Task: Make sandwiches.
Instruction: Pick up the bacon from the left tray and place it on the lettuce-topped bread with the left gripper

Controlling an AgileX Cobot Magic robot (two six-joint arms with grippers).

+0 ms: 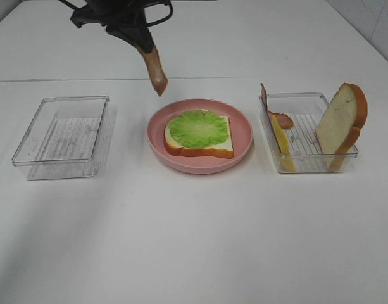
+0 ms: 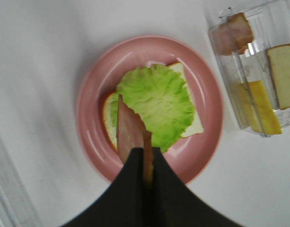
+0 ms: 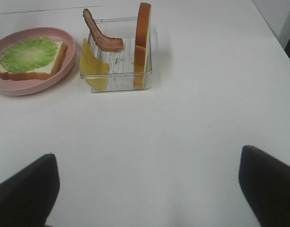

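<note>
A bread slice (image 1: 209, 147) with a green lettuce leaf (image 1: 198, 128) on it lies on the round pink plate (image 1: 241, 124). My left gripper (image 1: 143, 45) is shut on a brown bacon strip (image 1: 155, 71) that hangs above the plate's far left rim; in the left wrist view the strip (image 2: 129, 128) hangs over the lettuce (image 2: 156, 104). The right tray (image 1: 306, 149) holds a second bacon strip (image 1: 276, 113), a yellow cheese slice (image 1: 283, 140) and an upright bread slice (image 1: 341, 119). My right gripper (image 3: 147, 182) is open over bare table, near the right tray (image 3: 117, 75).
An empty clear plastic tray (image 1: 64, 136) stands left of the plate. The white table's far edge seam (image 1: 54, 80) runs behind the trays.
</note>
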